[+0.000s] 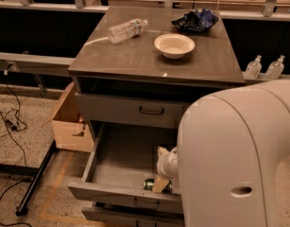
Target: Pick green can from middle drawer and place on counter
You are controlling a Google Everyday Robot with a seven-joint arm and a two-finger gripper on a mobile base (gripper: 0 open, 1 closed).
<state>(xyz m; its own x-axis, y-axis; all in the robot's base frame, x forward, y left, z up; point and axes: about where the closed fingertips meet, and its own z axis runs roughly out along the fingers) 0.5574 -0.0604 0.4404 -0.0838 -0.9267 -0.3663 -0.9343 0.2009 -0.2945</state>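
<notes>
The middle drawer [117, 161] is pulled open below the shut top drawer [135, 109]. The green can [149, 184] lies on its side at the drawer's front right, just behind the drawer front. My gripper [160, 183] reaches down into the drawer and sits right at the can, touching or nearly touching it. The arm's big white body [234, 160] hides the drawer's right part and most of the wrist. The counter [135, 60] is the cabinet's glossy grey-brown top.
On the counter lie a clear water bottle [128, 30], a white bowl [174, 45] and a crumpled blue bag [196, 20]. A cardboard box [69, 124] stands left of the cabinet, by a black stand leg [36, 178] and floor cables. Two small bottles [264, 67] stand at the right.
</notes>
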